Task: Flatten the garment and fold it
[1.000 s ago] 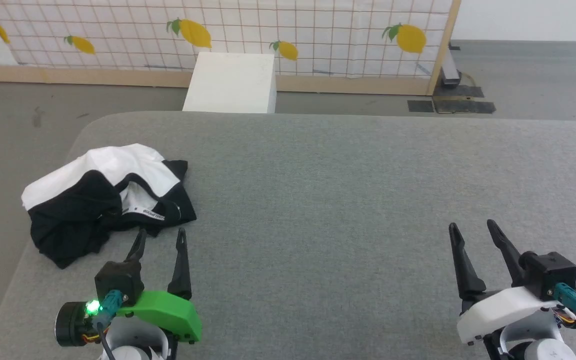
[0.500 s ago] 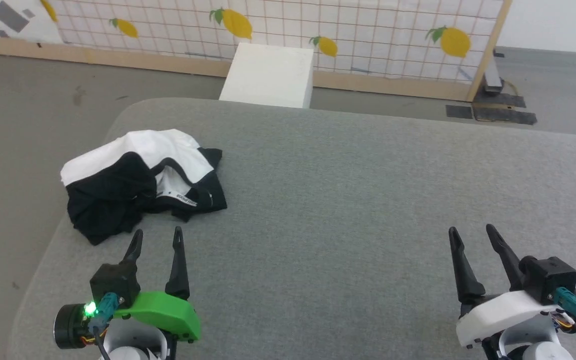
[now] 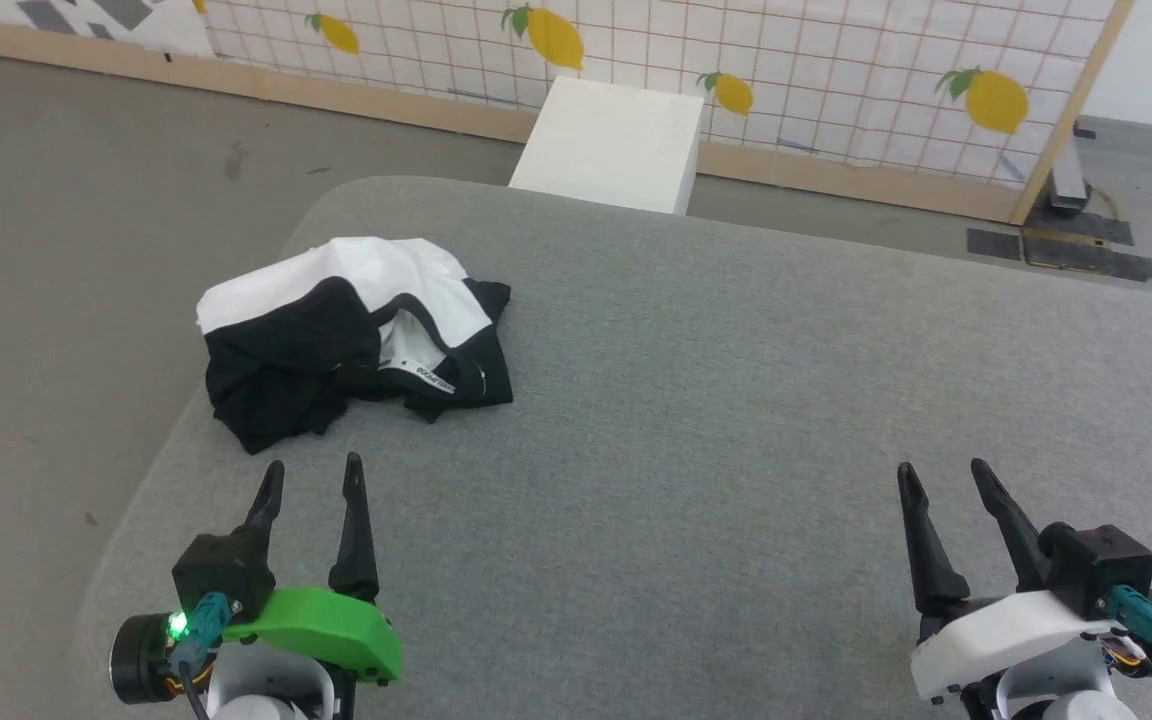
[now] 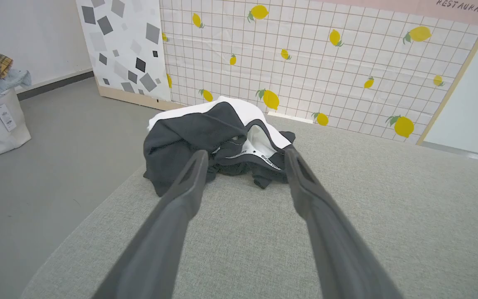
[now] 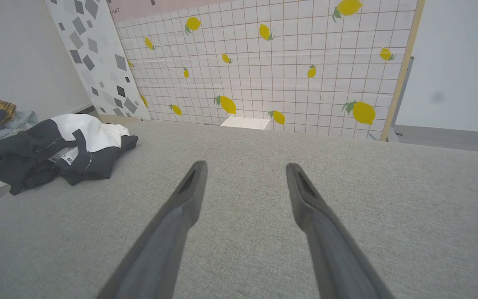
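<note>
While garment (image 3: 336, 340) lies crumpled, long axis sideways, left end effector (image 3: 313, 465), right end effector (image 3: 941, 468) gape empty.

The T-shirt (image 3: 286, 360) is soft, matt cloth. The table (image 3: 736, 400) is covered in grey woven fabric with a fine, rough grain. The left gripper (image 3: 311, 468) has matt dark fingers on a smooth green plastic shell, and the right gripper (image 3: 939, 468) a white one. The screen (image 3: 836, 70) has a pale wood frame.

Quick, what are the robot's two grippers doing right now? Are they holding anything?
Left gripper: open, holding nothing; the T-shirt lies just ahead of it, not touched.
Right gripper: open, holding nothing.
</note>
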Available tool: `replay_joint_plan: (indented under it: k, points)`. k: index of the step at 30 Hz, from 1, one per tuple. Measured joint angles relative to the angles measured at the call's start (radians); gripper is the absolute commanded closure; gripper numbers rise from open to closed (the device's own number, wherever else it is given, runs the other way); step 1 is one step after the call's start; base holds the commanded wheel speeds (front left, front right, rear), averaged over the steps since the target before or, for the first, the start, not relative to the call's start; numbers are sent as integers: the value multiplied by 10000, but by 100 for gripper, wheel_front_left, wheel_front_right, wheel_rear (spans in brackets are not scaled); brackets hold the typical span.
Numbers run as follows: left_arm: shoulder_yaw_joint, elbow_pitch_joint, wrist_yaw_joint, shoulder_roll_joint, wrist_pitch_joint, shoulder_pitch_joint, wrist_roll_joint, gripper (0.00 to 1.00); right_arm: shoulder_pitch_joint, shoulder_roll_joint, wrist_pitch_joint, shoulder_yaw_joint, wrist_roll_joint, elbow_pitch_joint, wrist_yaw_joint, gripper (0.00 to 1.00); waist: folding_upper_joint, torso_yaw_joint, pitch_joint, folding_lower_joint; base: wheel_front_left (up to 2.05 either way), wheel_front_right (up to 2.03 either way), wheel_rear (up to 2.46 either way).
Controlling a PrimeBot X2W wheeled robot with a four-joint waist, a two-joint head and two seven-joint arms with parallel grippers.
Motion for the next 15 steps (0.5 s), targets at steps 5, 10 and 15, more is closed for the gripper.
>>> replay_joint_plan:
  k: [5,10,15]
  points:
    - [-29,6,61,0,-123,3,-117,0,1,0,-115,-4,69,111,0,0,0,246,44,0,0,0,0]
    - [-50,6,119,0,-211,10,-165,0,1,0,-211,-17,84,217,0,0,0,452,104,0,0,0,0]
    - [-92,19,163,0,-311,29,-385,0,1,0,-303,-38,157,324,0,0,0,629,156,0,0,0,0]
